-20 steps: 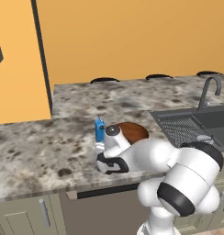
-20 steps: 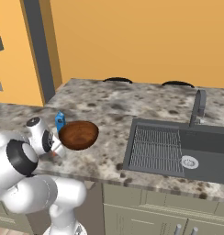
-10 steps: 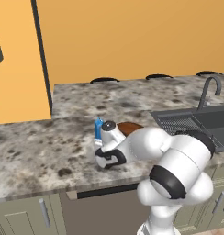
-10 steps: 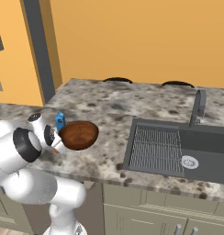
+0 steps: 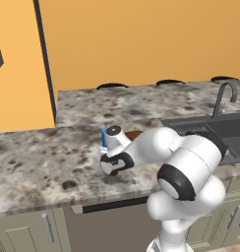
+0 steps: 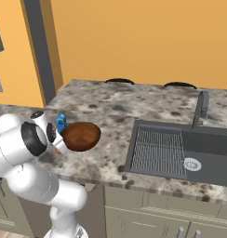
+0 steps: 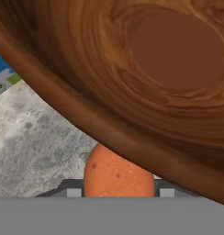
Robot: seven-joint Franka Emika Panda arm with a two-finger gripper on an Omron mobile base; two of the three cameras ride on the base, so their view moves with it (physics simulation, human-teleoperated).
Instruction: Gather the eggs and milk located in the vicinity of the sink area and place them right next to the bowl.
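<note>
Placing step: pincer (image 7: 118,193) clamped on orange-brown egg (image 7: 118,176), low over bench (image 7: 36,133), just beside bowl (image 7: 146,69) rim. Milk (image 6: 60,122) upright beside bowl. Next: lower egg onto bench, release, retract without nudging bowl.

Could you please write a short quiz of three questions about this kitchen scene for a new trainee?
1. True or false: the bowl stands inside the sink.
2. What does the hand hold in the hand view? A) an orange-brown egg B) a spoon C) a cup
3. Fill in: the blue milk carton stands on the ______, close beside the bowl.

Key: 1 false, it stands on the counter. 2 A. 3 counter.
</note>
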